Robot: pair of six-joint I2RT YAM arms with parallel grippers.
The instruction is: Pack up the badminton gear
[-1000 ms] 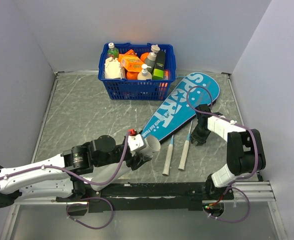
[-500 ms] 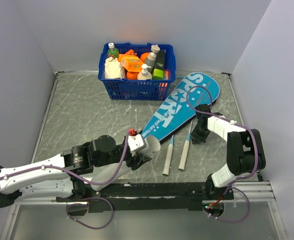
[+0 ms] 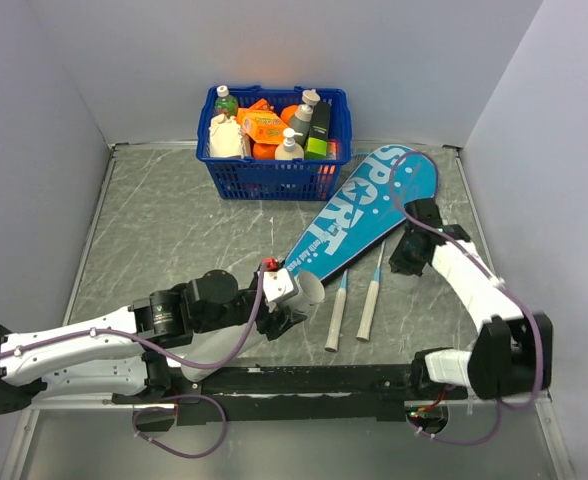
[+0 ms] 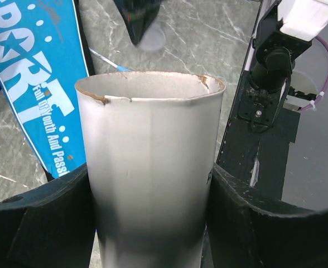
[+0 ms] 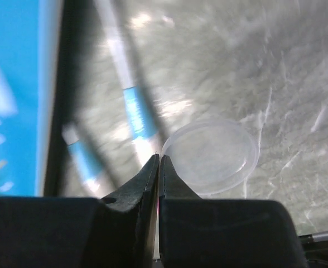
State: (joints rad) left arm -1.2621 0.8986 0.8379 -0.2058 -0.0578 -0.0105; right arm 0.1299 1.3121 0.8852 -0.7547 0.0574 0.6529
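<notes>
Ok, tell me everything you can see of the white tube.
The white tube is a plain matte cylinder, cardboard by its look. Its far end is open, the brownish rim frayed and chipped. The left gripper holds it, dark fingers pressed on both sides, open end pointing right in the top view, near the narrow end of the teal case. Whether it touches the table is unclear.

Black right gripper (image 5: 159,158) jaws pressed together, pinching rim of clear round plastic lid (image 5: 211,157). Beneath, blurred: pale blue racket shafts (image 5: 135,114), teal case (image 5: 13,95), grey marbled bench (image 5: 264,67).
</notes>
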